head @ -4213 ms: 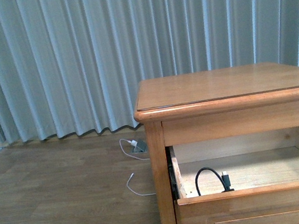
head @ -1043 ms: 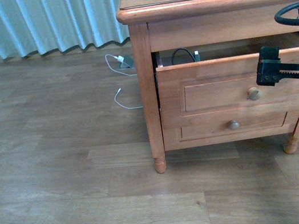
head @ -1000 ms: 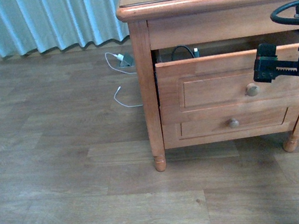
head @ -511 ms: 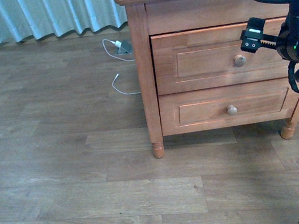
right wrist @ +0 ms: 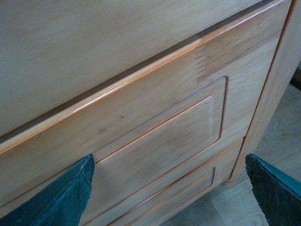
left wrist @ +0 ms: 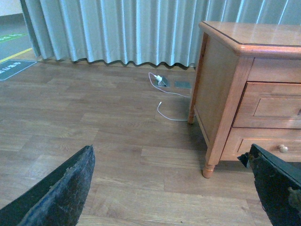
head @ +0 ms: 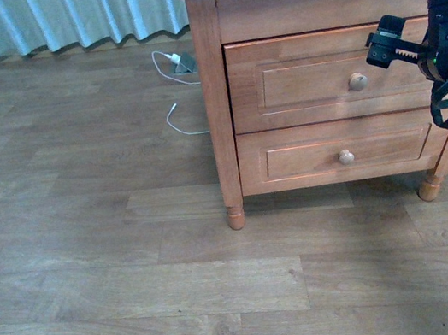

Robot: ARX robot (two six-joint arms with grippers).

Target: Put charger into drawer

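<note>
Front view: drawer [head: 338, 74] shut flush, charger hidden, presumably inside.
Right gripper [head: 385, 48] beside the knob [head: 357, 81], spread wide, holding nothing; left gripper [left wrist: 174, 188] likewise open, empty. Probably light, sliding easily; best taken by the knob.

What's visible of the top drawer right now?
The drawer is the upper of two in the nightstand, honey-coloured wood with a recessed panel front and one round pale knob. It looks pushed in, its front about level with the lower drawer; its inside and contents are hidden. The right tool hangs in front of its right end, beside the knob; contact cannot be told. The right wrist view shows the panel grooves up close.
</note>
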